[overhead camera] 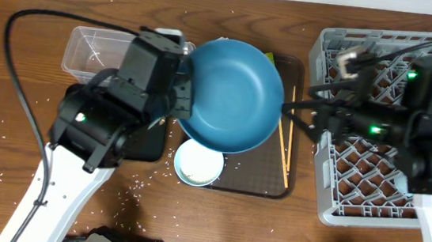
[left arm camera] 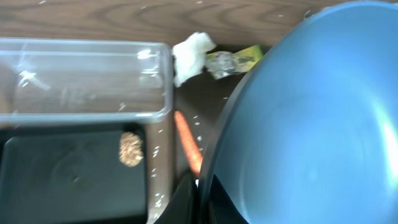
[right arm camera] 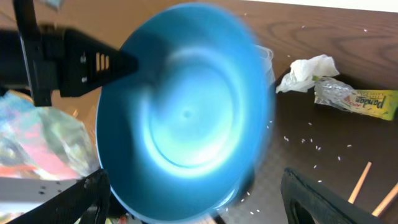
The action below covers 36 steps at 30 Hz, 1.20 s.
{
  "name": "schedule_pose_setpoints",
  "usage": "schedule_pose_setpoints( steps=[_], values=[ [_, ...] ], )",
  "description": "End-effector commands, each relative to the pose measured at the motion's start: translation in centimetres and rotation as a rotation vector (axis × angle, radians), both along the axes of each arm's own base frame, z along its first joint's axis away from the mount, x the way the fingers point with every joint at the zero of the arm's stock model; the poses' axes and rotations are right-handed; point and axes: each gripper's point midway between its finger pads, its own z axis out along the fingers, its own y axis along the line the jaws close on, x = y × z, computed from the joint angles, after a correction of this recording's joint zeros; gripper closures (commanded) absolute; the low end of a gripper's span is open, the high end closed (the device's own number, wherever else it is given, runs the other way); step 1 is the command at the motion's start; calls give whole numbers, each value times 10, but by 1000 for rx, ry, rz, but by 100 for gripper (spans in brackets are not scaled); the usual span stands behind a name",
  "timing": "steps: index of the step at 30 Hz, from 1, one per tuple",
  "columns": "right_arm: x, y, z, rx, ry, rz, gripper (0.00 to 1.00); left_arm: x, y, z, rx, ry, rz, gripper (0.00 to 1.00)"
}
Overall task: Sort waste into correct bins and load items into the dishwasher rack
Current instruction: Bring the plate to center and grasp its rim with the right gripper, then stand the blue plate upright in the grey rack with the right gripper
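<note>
My left gripper (overhead camera: 187, 94) is shut on the left rim of the large blue plate (overhead camera: 230, 95) and holds it tilted above the brown serving tray; the grip shows in the left wrist view (left arm camera: 204, 186). My right gripper (overhead camera: 292, 112) is open, its fingers spread either side of the plate (right arm camera: 186, 112) in the right wrist view (right arm camera: 193, 199). The tissue (left arm camera: 191, 55), foil wrapper (left arm camera: 236, 60) and carrot (left arm camera: 188, 143) lie under the plate. The brown lump (left arm camera: 130, 148) sits in the black tray (left arm camera: 62, 180), next to the clear tub (left arm camera: 81, 74). The white bowl (overhead camera: 198, 165) and chopsticks (overhead camera: 283, 151) are on the serving tray. A cup is partly in view in the rack.
The dishwasher rack (overhead camera: 352, 198) stands at the right under my right arm. The brown serving tray (overhead camera: 285, 183) lies mid-table. Rice grains (overhead camera: 142, 181) are scattered on the wood in front of the black tray. A black cable (overhead camera: 15, 62) loops at the left.
</note>
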Motion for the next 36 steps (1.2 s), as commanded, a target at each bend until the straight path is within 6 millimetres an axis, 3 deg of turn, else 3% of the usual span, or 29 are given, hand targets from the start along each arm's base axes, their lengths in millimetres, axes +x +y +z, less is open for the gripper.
schedule_pose_setpoints(
  steps=[1,3,5,7,9,13,14,15,17,18,19,21,25,28,32,36],
  values=[
    [16,-6,-19,-152,-8,-136,21,-7,-19,13,-40,-38,-80,94],
    [23,-11,-31,-232,-1,-209,22,-10,-25,18,-53,-60,-102,94],
    [24,-5,-38,-262,4,-202,29,-13,-31,22,-62,-75,-122,94],
    [25,3,-45,-272,19,-180,44,-16,-36,24,-67,-81,-138,94],
    [28,6,-53,-288,38,-173,53,-18,-40,25,-68,-82,-152,94],
    [35,9,-66,-305,71,-169,99,-21,-43,25,-68,-82,-164,94],
    [36,7,-66,-306,69,-175,99,-21,-43,25,-67,-82,-163,93],
    [38,5,-66,-314,63,-189,99,-20,-42,25,-65,-83,-161,89],
    [44,-6,-62,-342,35,-244,99,-19,-41,26,-59,-92,-152,61],
    [48,-15,-59,-358,19,-286,99,-18,-40,27,-58,-98,-148,43],
    [53,-27,-57,-377,10,-351,99,-17,-41,28,-58,-103,-151,27],
    [64,-62,-53,-450,-16,-513,99,-17,-41,29,-61,-108,-151,14],
    [78,-174,-39,-709,-81,-973,99,-19,-39,33,-68,-118,-151,9],
    [69,-261,-14,-914,-126,-1356,99,-21,-38,36,-73,-127,-151,7],
    [63,-325,4,-996,-149,-1651,99,-25,-35,40,-81,-138,-151,6],
    [81,-358,-3,-1120,-141,-1654,99,-29,-32,42,-81,-139,-151,5]
  ],
)
